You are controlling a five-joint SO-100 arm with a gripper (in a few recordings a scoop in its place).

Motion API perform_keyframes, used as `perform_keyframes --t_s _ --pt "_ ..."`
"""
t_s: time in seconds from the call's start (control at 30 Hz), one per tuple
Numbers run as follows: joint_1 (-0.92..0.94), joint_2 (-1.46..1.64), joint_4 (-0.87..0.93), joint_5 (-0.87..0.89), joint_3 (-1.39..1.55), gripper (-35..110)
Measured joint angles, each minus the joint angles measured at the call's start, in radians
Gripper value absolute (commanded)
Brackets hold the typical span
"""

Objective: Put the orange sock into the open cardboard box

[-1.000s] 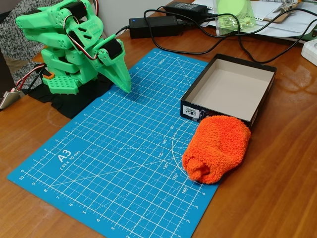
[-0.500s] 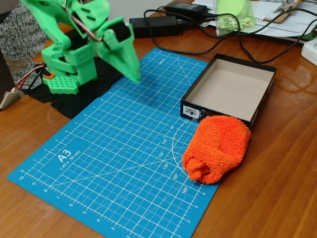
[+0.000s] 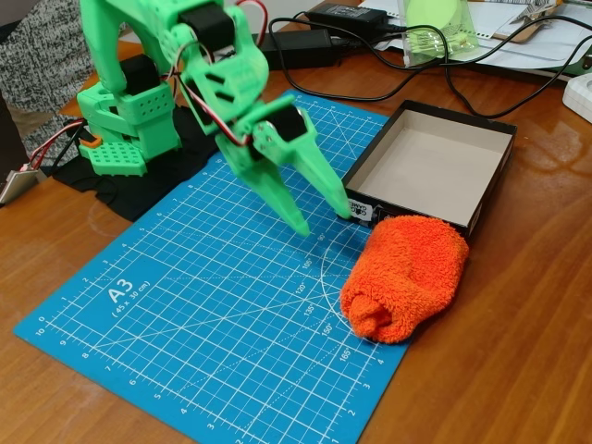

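The orange sock [image 3: 405, 275], a thick fuzzy bundle with its folded cuff toward the front, lies on the right edge of the blue cutting mat, touching the near wall of the open cardboard box [image 3: 408, 215]. The box is black outside, pale beige inside, and holds nothing. My green gripper [image 3: 324, 222] hangs above the mat just left of the sock and in front of the box's near left corner. Its two pointed fingers are spread apart, with nothing between them.
A blue A3 cutting mat [image 3: 185, 296] covers the wooden table. Black power bricks [image 3: 287, 48] and cables [image 3: 462, 97] run behind the box. A green plastic cup [image 3: 435, 28] and papers sit at the back right. The arm's base [image 3: 125, 129] stands at the back left.
The arm unfolded from its base and swung right and forward over the mat toward the sock. The fingers spread open. Sock and box have not moved.
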Motion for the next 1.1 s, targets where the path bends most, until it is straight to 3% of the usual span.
perform_keyframes --t_s 0.33,0.53,0.6,0.67,0.9,1.1 --pt "-0.123 -0.253 -0.135 0.106 -0.087 30" --pt "-0.118 -0.408 -0.072 0.199 -0.215 27" --pt "-0.123 -0.434 -0.058 0.215 -0.255 18" --pt "-0.123 -0.443 -0.041 0.225 -0.281 0" --pt "-0.106 -0.463 -0.051 0.29 -0.305 0" --pt "-0.114 -0.314 0.067 0.298 -0.31 0"
